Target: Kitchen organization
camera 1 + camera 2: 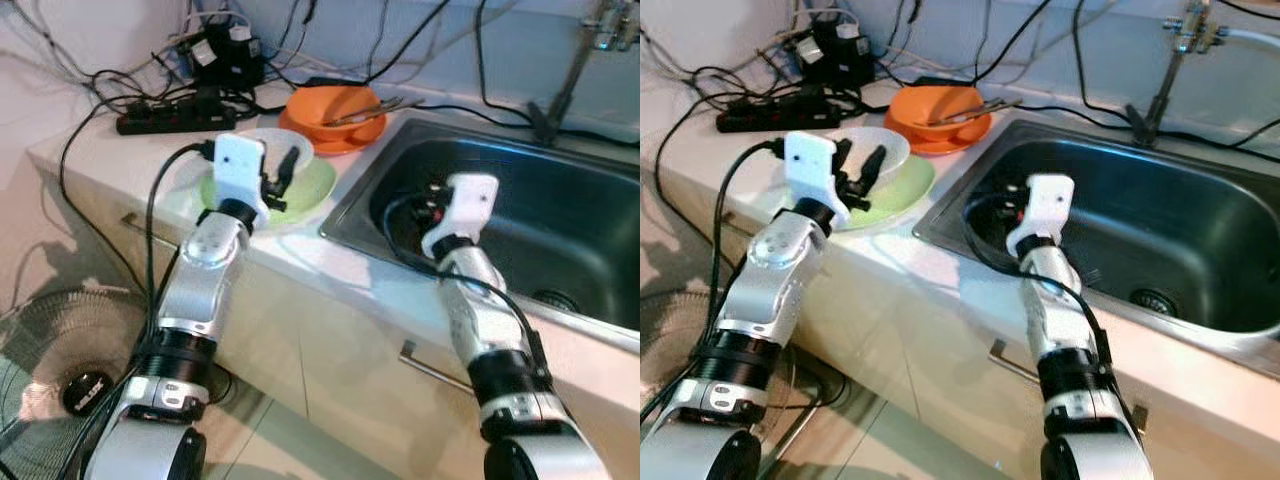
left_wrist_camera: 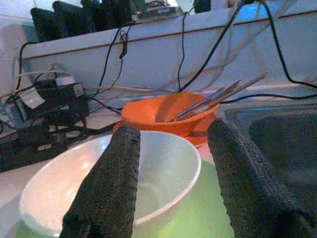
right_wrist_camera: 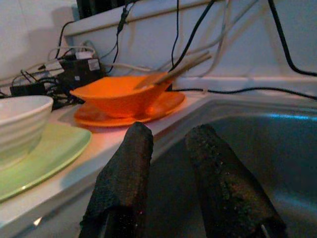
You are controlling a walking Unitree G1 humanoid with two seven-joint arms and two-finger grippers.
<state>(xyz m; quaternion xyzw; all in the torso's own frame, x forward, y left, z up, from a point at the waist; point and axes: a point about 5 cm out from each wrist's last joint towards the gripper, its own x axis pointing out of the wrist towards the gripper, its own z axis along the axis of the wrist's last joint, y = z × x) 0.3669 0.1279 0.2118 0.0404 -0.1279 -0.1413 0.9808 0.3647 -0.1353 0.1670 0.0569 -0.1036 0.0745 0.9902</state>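
The tidying looks barely started: the left gripper [image 2: 171, 183] hangs with jaws spread at the white bowl [image 2: 163, 168], the right gripper [image 3: 171, 183] with jaws a little apart over the sink [image 1: 560, 215], and the orange bowl [image 1: 335, 110] sits far back on the surface [image 1: 120, 150].

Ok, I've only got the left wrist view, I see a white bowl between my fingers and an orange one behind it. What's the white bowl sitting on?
Observer: The white bowl sits on a pale green plate near the counter's front edge.
Operator: And the orange bowl, anything under that?
Observer: Yes, the orange bowl rests on a matching orange plate, with utensils leaning in it.
Operator: Where's my other arm?
Observer: The right gripper is over the steel sink, fingers slightly apart and holding nothing.
Operator: How close is my left gripper to the bowl?
Observer: The left gripper is open at the white bowl's near rim.
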